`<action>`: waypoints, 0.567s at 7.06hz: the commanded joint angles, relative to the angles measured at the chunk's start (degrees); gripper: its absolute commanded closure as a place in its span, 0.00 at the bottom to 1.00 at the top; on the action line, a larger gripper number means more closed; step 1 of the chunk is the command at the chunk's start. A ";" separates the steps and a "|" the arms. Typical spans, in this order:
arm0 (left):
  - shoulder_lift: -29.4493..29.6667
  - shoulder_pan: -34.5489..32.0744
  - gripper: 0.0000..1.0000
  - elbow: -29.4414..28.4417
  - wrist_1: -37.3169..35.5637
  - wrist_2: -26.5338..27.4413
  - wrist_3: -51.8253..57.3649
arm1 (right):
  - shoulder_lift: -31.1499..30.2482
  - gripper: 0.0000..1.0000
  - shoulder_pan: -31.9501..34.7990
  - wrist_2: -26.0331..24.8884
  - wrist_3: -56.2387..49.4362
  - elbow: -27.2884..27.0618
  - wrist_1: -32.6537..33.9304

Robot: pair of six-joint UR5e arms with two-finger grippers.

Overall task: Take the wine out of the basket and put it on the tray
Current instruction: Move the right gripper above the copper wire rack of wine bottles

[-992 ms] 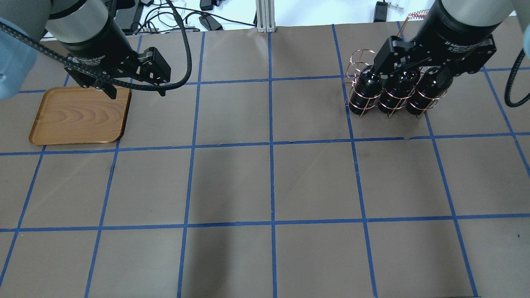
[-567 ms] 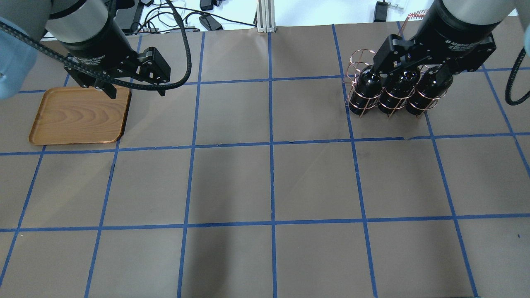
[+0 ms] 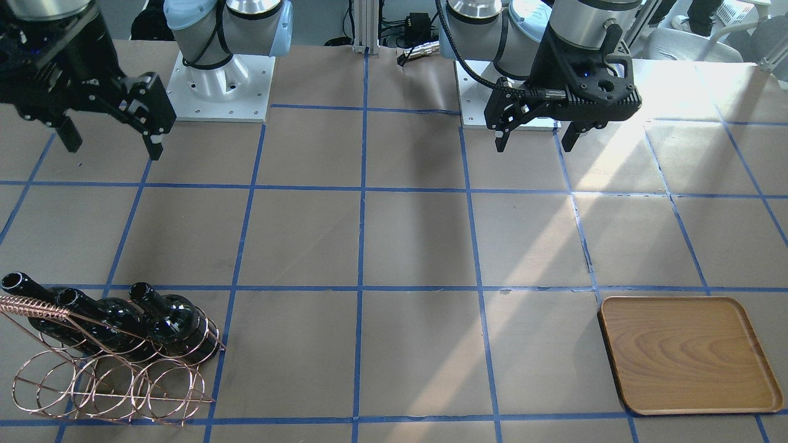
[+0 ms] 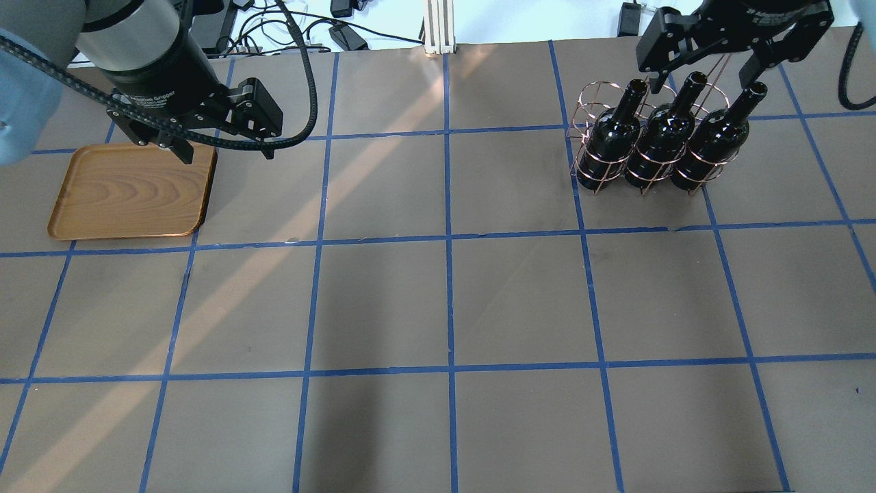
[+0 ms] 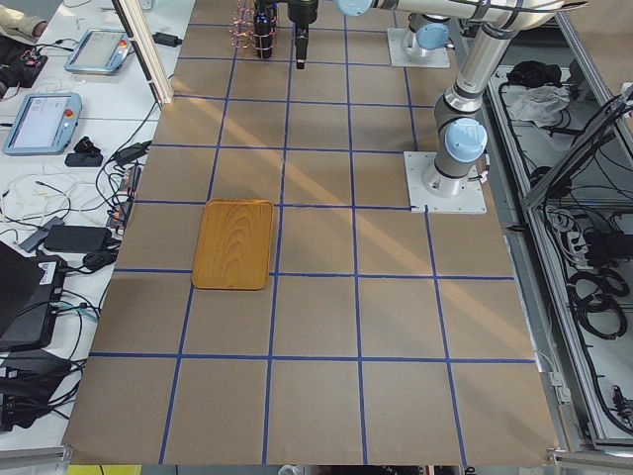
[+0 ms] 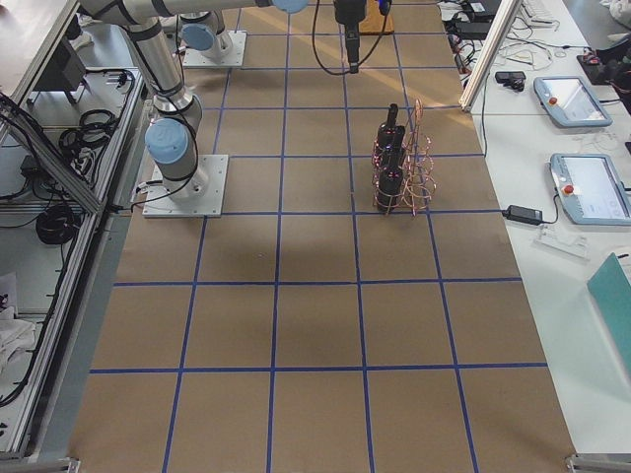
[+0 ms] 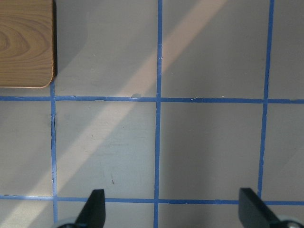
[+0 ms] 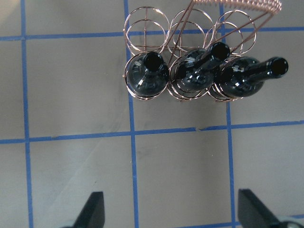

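Three black-green wine bottles [image 4: 657, 147] lean side by side in the copper wire basket [image 4: 594, 96] at the far right, necks up. They also show in the front view [image 3: 178, 323] and the right wrist view [image 8: 197, 76]. My right gripper [image 4: 703, 67] is open and empty, raised high over the basket and touching nothing; it also shows in the front view [image 3: 112, 144]. The brown wooden tray [image 4: 130, 192] lies empty at the far left. My left gripper [image 4: 226, 155] hangs open and empty beside the tray's right edge, above the table.
The table is brown paper with a blue tape grid. The basket's coiled handle [image 3: 37, 306] sticks up over the bottle necks. Cables and an aluminium post [image 4: 436, 27] lie beyond the far edge. A streak of sunlight crosses the table.
My right gripper has moved sideways away from the bottle tops, so the three necks now show. It stays open. The left arm has not moved. A sunlight streak has appeared.
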State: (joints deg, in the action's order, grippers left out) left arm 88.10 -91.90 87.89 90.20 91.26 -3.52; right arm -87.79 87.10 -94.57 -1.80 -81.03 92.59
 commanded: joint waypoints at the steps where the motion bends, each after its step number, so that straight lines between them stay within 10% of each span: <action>1: 0.05 0.05 0.00 0.09 -0.02 -0.12 0.00 | 7.26 0.00 -3.84 -0.36 -8.70 4.91 0.83; 4: 0.05 0.14 0.00 0.09 -0.02 -0.29 0.18 | 13.68 0.00 -8.17 2.80 -9.02 4.83 3.74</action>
State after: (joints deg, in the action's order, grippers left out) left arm 88.15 -91.77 87.97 90.24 91.20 -3.47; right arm -77.04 79.87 -93.03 -11.20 -76.21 95.85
